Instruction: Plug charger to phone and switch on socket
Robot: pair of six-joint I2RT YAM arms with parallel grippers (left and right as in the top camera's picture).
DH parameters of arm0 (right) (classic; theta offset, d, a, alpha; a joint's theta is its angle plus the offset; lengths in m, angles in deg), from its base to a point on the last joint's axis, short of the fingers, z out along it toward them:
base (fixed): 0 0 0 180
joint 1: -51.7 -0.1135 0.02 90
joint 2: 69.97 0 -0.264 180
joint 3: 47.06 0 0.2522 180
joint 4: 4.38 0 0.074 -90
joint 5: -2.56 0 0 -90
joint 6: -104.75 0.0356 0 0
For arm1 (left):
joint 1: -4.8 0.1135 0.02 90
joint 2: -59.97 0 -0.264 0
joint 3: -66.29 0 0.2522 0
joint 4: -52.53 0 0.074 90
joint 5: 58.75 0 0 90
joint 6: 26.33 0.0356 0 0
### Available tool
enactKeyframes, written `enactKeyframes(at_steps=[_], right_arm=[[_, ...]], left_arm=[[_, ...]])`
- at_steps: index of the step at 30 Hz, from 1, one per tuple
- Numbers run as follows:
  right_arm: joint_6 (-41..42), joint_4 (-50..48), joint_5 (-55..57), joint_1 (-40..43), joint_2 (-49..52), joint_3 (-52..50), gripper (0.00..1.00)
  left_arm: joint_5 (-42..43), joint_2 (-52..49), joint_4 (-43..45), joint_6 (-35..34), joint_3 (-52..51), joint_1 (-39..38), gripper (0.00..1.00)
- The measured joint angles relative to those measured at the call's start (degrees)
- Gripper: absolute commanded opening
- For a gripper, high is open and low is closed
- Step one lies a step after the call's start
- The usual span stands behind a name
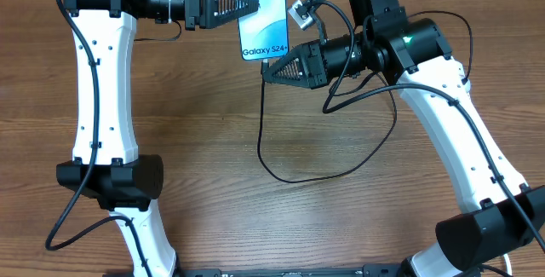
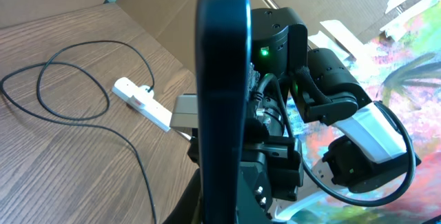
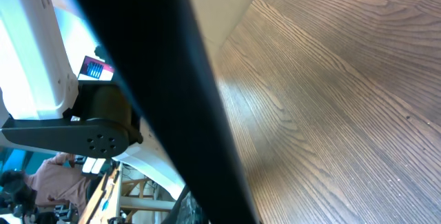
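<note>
The phone (image 1: 260,8), its screen reading "Galaxy S24+", sits at the top centre of the overhead frame and appears lifted off the tabletop (image 1: 213,141). The left arm's fingers (image 1: 226,4) are clamped on its left edge. Just below it, the right arm's fingers (image 1: 294,66) point at its lower end, gripping the charging cable's plug. The charger (image 1: 259,132) loops loosely across the middle of the frame.

No connector can be seen seated in the phone, so plugging in looks like the step in hand, with the switch yet to come.

Only the left wrist view shows the socket (image 2: 141,101), lying at left centre beside black cable. There the phone appears edge-on. The right wrist view offers little beyond a dark diagonal band and bare wood.
</note>
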Motion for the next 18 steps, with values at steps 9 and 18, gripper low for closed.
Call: enactKeyframes(at_steps=[9,18], right_arm=[[0.11,0.39,0.00,-0.02,0.00,0.00,0.04],[0.11,0.55,0.68,-0.07,0.00,0.00,0.04]], left_arm=[[-0.26,0.00,-0.83,0.61,0.00,0.00,0.04],[-0.70,0.00,-3.15,1.95,0.00,0.37,0.04]])
